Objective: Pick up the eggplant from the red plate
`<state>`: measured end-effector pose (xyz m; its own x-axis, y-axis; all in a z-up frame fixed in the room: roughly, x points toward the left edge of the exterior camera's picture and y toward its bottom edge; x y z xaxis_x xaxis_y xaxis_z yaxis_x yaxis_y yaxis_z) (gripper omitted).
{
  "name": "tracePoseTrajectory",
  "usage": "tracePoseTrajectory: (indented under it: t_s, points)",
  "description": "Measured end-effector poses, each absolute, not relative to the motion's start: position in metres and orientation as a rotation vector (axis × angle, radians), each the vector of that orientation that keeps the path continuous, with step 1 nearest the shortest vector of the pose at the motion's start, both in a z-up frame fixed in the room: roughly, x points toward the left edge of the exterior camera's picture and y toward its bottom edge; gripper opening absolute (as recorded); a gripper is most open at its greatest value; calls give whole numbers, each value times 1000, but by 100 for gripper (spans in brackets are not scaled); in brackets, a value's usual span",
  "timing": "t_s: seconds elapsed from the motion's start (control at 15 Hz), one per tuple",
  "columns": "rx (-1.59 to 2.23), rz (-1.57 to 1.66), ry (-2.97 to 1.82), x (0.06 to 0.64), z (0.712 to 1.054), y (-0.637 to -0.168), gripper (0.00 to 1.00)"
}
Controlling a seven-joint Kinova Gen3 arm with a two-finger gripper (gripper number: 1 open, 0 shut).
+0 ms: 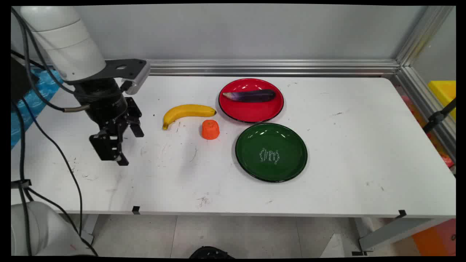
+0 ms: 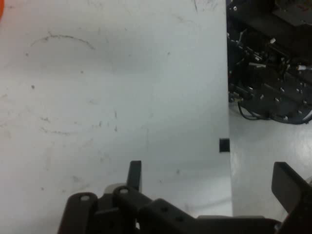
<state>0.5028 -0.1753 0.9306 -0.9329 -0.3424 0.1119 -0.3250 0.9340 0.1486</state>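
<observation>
Five things on the white table (image 1: 346, 174), gripper (image 1: 122, 147) off to the left of all of them. Fingers wide apart, holding nothing, hanging over bare scuffed tabletop; hand view shows one finger (image 2: 135, 174) left and the other far right, only table between.

Next right: banana (image 1: 187, 112), nearest item to the gripper but apart from it. Just beside its right end sits an orange carrot piece (image 1: 210, 129). Risk: these two are close, so a sloppy approach to either could knock the other or roll it.

Further right, red plate (image 1: 240, 111) with an eggplant (image 1: 251, 96) lying in it; green plate (image 1: 291, 145) empty, nearly touching the red one. Bumping one plate's rim likely shifts both. Dangling black cables (image 1: 54, 145) hang low at the left and could snag.
</observation>
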Motion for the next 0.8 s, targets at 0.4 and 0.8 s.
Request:
tracePoseTrajectory:
  t_s: [0.4,0.8]
  points:
    - [554,-106,-2909,480,924,-209,100]
    - [586,17,-2854,446,915,-271,100]
